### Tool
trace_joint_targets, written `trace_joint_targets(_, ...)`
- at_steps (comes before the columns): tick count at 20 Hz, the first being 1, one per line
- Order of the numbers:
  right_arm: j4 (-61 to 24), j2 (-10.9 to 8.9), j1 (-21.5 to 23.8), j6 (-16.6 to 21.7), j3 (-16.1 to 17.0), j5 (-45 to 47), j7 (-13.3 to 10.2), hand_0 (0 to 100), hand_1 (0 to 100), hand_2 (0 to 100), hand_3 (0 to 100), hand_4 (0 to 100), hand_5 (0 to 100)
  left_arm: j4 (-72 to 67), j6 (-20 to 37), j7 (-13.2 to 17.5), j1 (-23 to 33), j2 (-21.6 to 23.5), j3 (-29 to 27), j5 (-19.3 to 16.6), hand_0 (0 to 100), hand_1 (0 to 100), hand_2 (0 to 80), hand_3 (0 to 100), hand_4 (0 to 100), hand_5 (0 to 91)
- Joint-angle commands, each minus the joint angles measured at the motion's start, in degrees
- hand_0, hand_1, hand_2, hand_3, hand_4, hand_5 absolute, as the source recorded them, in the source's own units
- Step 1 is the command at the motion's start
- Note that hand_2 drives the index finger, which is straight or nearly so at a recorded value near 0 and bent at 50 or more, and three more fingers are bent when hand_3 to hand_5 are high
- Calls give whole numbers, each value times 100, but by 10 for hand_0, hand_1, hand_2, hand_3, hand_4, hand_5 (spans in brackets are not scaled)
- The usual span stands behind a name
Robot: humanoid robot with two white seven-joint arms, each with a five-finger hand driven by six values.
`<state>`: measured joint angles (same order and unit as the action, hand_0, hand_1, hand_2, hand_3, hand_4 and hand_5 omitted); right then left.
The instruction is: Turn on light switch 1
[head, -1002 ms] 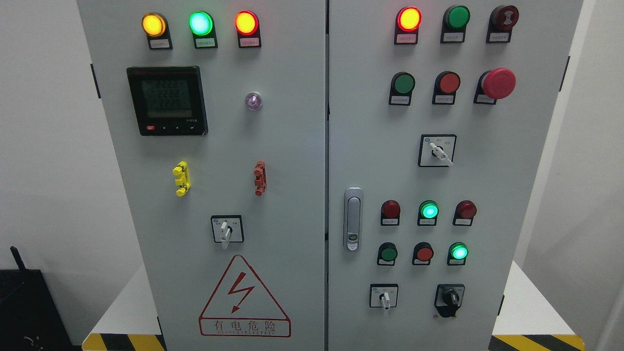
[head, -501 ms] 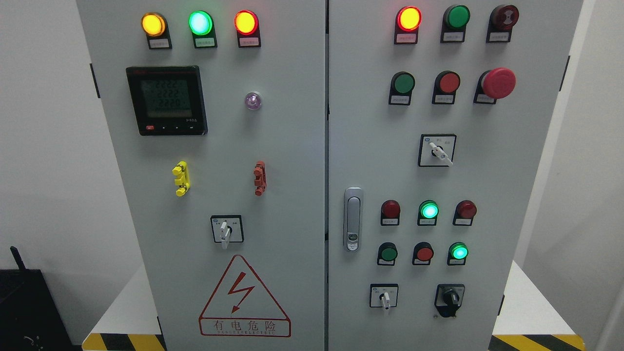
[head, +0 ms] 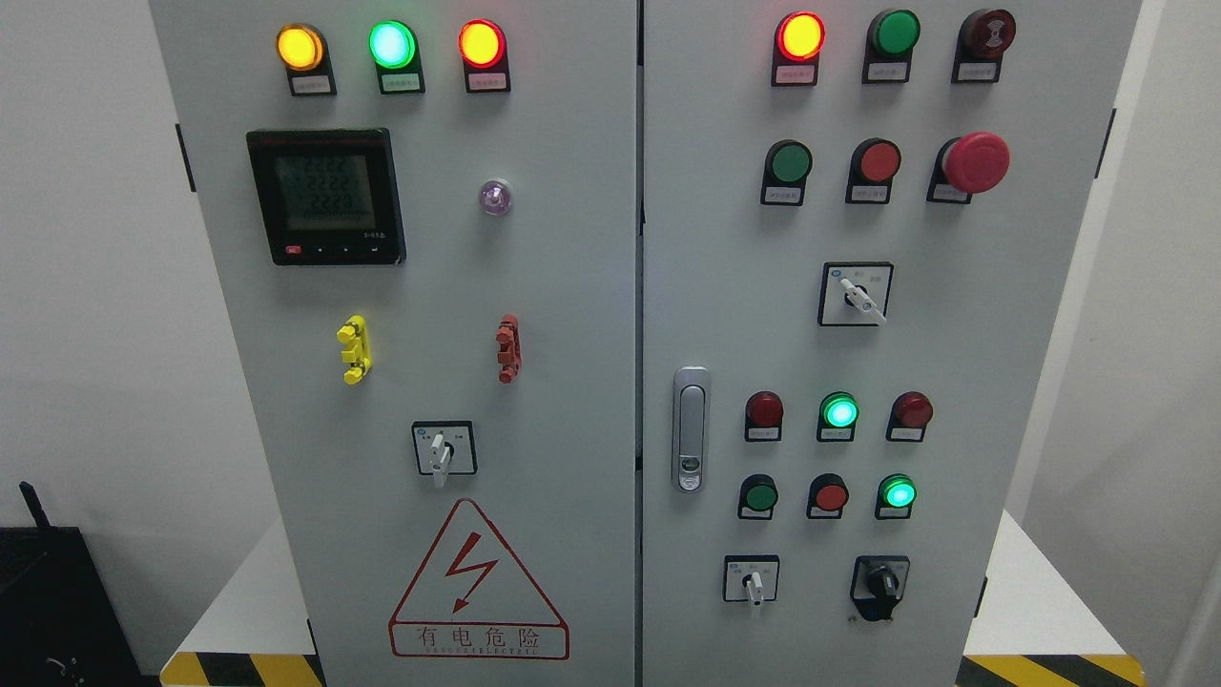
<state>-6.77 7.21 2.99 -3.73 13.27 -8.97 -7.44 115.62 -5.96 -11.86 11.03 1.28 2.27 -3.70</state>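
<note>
A grey two-door electrical cabinet (head: 572,286) fills the head view. On the left door, a white-lever rotary switch (head: 441,453) points down. The right door carries a rotary switch (head: 858,298) with its lever aimed lower right. Near the bottom are a small white-lever switch (head: 754,582) and a black knob switch (head: 879,582). In the lower button row, the green button (head: 760,496) and the red button (head: 831,496) are dark, and the green button (head: 898,493) is lit. The labels are too small to read, so I cannot tell which control is switch 1. Neither hand shows.
A red mushroom stop button (head: 975,162) juts out at the upper right. A silver door handle (head: 691,429) sits by the centre seam, and a digital meter (head: 326,196) is on the left door. A black box (head: 48,611) stands at the lower left, with hazard-striped edges (head: 1049,668) below.
</note>
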Motion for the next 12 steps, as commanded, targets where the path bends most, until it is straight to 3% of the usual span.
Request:
trace_joint_targets(1,0,0,0,-5,0,0,-3,308,0,0,0,0,0,162,-335,-18,-689,-664,344,-360,188,621,409,847,940,864)
trace_joint_targets(4,0,0,0,-5,0,0,-3,307,0,0,0,0,0,153,-686,-79,-1014,-699,362,-368,186,620,411,847,938,865)
trace_joint_targets(7,0,0,0,-5,0,0,-3,307,0,0,0,0,0,145,-880,-448,-1235,-734,449,-360,182,622,413,848,937,864)
trace_joint_targets(12,0,0,0,-5,0,0,-3,307,0,0,0,0,0,145,-1047,-598,-1410,-752,467,-351,166,650,431,854,934,864)
